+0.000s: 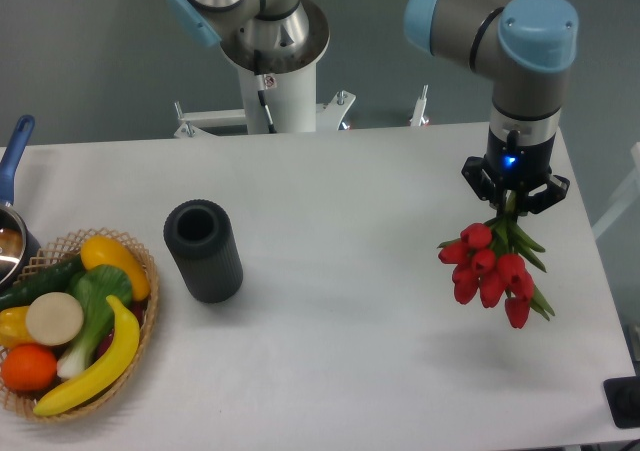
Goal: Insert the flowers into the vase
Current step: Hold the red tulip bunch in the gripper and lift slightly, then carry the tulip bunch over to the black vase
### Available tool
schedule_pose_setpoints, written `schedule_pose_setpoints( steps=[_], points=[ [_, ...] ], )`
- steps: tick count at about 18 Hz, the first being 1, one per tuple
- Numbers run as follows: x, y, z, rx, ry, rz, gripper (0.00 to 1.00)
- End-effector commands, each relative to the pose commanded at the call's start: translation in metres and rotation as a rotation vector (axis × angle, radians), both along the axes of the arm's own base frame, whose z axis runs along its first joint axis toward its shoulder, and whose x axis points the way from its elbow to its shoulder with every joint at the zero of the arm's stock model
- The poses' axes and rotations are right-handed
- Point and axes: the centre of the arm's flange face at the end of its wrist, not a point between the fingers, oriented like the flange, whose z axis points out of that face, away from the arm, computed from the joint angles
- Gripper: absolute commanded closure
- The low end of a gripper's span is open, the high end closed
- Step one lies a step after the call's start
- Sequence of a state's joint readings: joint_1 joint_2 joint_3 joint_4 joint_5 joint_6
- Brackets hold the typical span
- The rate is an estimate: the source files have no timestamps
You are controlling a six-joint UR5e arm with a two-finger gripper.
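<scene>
Step in hand: carriage. The flowers (490,271) are held by their stems in the gripper (514,203), jaws clenched on them, buds hanging down and tilted left above the table (350,371) at its right side; a shadow below suggests they are lifted clear. The vase (203,250) is stood upright well apart to the left, mouth unobstructed, near a basket (140,321) of produce. Next move judged: transfer leftward over the mouth; the bunch must be turned stems-down. Arm: wrist pointed downward.
</scene>
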State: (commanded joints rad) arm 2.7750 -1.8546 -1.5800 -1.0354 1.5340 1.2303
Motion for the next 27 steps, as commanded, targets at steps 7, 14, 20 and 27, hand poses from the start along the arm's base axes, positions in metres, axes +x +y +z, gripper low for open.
schedule_pose_setpoints(
  steps=[7,14,20,27],
  points=[
    [0.007,0.008,-0.001,0.017,-0.010,-0.017,1.00],
    [0.017,0.030,0.013,0.224,-0.051,0.005,1.00],
    [0.037,0.068,0.039,0.559,-0.169,0.032,1.00],
    [0.099,0.119,0.071,0.774,-0.327,-0.120,1.00]
  ],
)
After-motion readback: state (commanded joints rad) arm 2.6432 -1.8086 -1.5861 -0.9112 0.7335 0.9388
